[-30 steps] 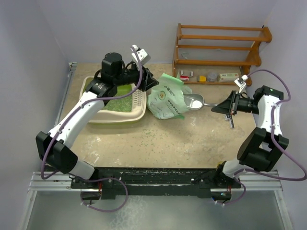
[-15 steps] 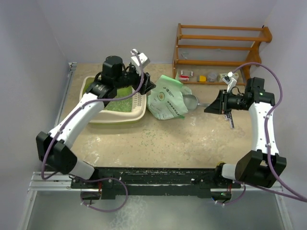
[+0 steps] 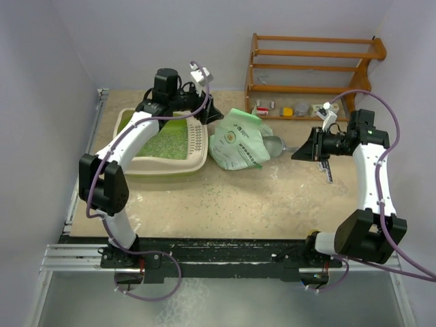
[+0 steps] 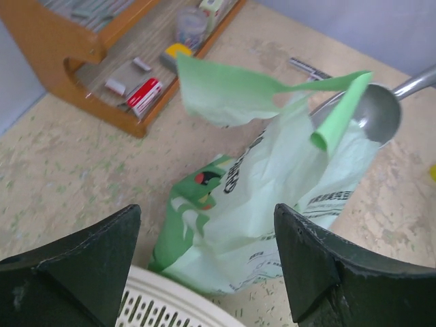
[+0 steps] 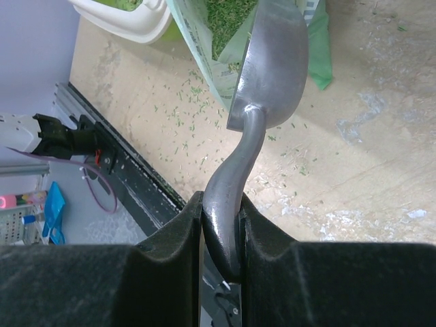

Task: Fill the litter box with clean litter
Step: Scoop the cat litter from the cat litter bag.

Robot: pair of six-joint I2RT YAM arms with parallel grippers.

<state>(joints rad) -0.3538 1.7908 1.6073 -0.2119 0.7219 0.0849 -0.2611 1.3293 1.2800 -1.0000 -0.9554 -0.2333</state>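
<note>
Just right of the pale green printed plastic bag (image 3: 238,139), the right gripper (image 5: 221,225) has its jaws pinched narrow on the curved handle of a shiny metal scoop (image 5: 269,68), bowl at the bag's mouth, I judge to dig out the litter (image 5: 228,24), tiny green pellets. Just left of the bag sits the litter box (image 3: 163,146), a rounded cream plastic tray with lime-green inside, partly covered with pellets, its long axis running away from the bag and its slotted rim end pointing at it. Behind that end the left gripper (image 4: 204,228) hovers, jaws wide and empty, seemingly placed to catch the bag's loose top flap.
</note>
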